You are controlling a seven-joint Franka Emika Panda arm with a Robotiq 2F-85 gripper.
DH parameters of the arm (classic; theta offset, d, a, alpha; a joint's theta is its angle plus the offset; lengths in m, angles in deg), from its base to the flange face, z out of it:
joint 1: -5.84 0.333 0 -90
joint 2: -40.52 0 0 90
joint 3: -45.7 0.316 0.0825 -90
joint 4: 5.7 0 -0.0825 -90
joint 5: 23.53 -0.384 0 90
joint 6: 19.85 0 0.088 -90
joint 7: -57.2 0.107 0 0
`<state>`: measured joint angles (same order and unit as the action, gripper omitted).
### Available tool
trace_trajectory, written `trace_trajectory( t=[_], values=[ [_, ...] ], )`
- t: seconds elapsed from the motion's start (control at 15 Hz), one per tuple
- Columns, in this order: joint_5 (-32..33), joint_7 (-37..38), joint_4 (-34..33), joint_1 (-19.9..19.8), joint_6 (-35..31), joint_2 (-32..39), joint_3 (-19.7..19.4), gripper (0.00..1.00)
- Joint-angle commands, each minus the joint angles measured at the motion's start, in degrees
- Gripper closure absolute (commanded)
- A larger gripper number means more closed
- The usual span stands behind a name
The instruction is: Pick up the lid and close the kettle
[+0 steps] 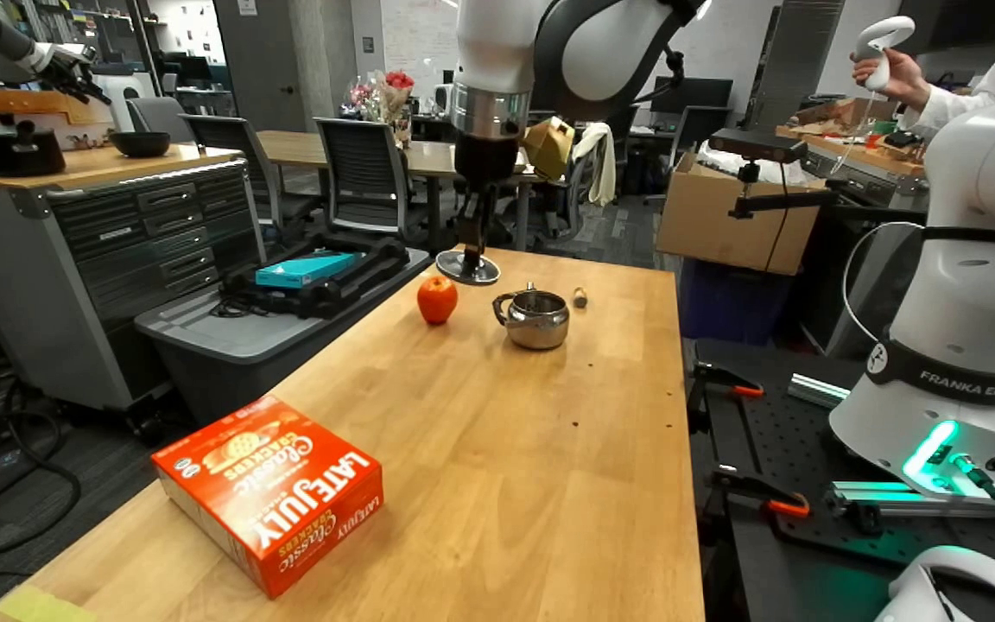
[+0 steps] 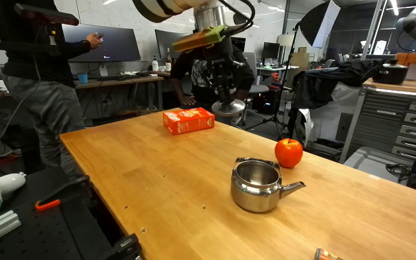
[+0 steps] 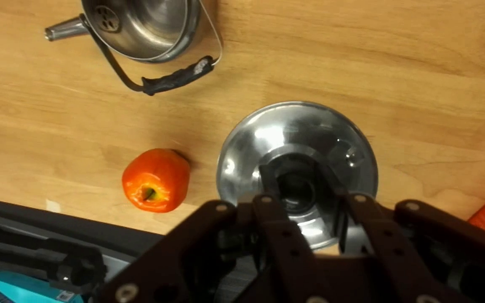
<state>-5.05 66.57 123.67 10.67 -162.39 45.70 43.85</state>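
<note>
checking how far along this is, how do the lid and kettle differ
The lid hangs in the gripper, above the table; the kettle stands on the table. The lid is a shallow disc, while the kettle is a deep pot with its top open. The kettle has a spout and a handle lying to one side; the lid shows neither. Both lid and kettle are round, shiny and silver.

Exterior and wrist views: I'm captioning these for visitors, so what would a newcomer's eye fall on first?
Probably the shiny lid, held in the air by the gripper. Then the bright red apple on the table near the open kettle, and, in an exterior view's left foreground, the orange-red cracker box.
</note>
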Motion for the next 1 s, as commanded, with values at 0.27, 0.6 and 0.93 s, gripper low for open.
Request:
trace_trajectory(
  t=[0.27,0.6,0.93],
  values=[
    [-6.2,-4.5,1.4,-6.1,2.6,-6.4,-1.5,0.93],
    [-13.4,-10.9,0.6,-8.7,5.2,-7.0,-3.0,0.93],
    [-14.8,-12.6,0.2,-10.5,6.9,-6.6,-4.5,0.93]
  ],
)
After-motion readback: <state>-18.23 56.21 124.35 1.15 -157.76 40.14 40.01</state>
